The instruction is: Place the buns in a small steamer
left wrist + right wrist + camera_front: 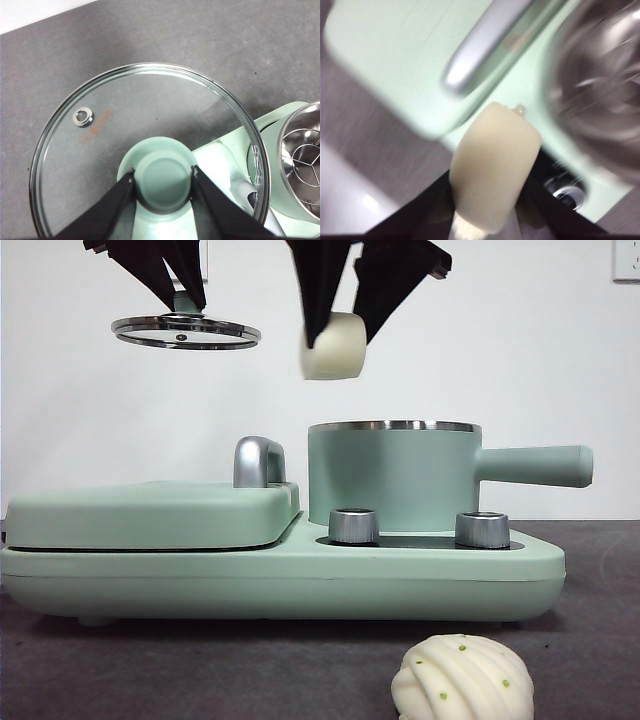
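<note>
Bright, even light with soft shadows; right wrist view badly motion-blurred, seemingly.

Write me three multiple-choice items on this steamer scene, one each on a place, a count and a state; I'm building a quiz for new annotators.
1. Where is the pleated bun?
A. inside the steamer pot
B. on the dark table in front of the appliance
C. on the griddle lid

2. How many steel knobs show on the appliance's front?
A. one
B. two
C. four

3. What does the left gripper hold?
A. the glass lid by its green knob
B. the smooth bun
C. nothing

Key: 1 B, it lies on the table. 2 B, the two knobs stand below the steamer pot. 3 A, its jaws clamp the knob; the right gripper carries the smooth bun.
</note>
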